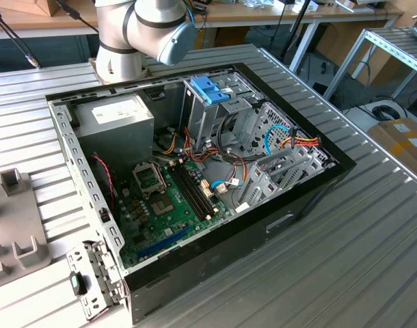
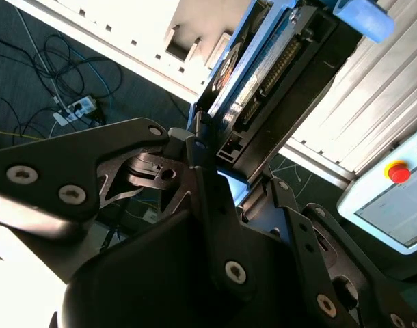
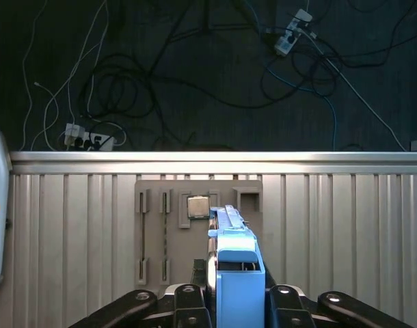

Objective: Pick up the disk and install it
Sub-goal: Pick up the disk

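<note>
disk (image 3: 237,263) sits clamped in the claw (image 3: 237,283), held edge-on and upright above the tabletop (image 3: 345,225), clear of its ribbed metal surface. in the first wrist view its light blue frame faces the camera, with a black finger pressed against each broad side. the second wrist view shows the disk's long edge, with the row of connector pins and the blue frame running alongside, and the dark linkages of the claw drawn in tight around its lower end. so the claw is closed down to the disk's thickness and has firm hold of it.

below the disk lies a flat grey fixture plate (image 3: 195,232) with slots cut in it, set close to the tabletop's edge. a small square processor chip (image 3: 198,206) rests in one of its pockets, just beside the disk's far tip as seen from above. past that edge the dark floor carries loose cables and a white power strip (image 3: 85,137).

in the exterior view the open computer case (image 1: 311,198) lies on its side in the middle of the tabletop. its green motherboard (image 1: 174,205), grey power-supply box (image 1: 116,123) and the metal cage with a blue handle (image 1: 210,90) are all exposed. the arm's base (image 1: 119,58) stands at the far edge behind the case.
</note>
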Motion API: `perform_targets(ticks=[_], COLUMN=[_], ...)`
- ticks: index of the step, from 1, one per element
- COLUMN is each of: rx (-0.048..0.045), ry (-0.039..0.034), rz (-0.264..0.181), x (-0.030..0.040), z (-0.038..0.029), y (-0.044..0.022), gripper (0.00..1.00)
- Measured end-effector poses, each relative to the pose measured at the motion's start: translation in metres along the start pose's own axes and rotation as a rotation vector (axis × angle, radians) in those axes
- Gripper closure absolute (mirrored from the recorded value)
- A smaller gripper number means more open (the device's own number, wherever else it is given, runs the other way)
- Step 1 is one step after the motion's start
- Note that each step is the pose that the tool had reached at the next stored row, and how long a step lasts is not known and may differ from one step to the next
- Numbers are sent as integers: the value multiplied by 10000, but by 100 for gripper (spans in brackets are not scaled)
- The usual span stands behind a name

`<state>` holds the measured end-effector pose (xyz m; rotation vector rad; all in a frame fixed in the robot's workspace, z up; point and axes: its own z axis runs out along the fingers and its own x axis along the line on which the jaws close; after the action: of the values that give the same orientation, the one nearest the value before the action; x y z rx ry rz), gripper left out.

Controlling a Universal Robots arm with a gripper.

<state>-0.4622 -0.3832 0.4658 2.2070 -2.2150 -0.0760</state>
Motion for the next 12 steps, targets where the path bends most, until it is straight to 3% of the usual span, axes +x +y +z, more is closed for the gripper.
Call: perform_targets(ticks=[12], rx=[0], ry=[0], rz=[0], x=[56], z=[-2], y=[-5], gripper=[63])
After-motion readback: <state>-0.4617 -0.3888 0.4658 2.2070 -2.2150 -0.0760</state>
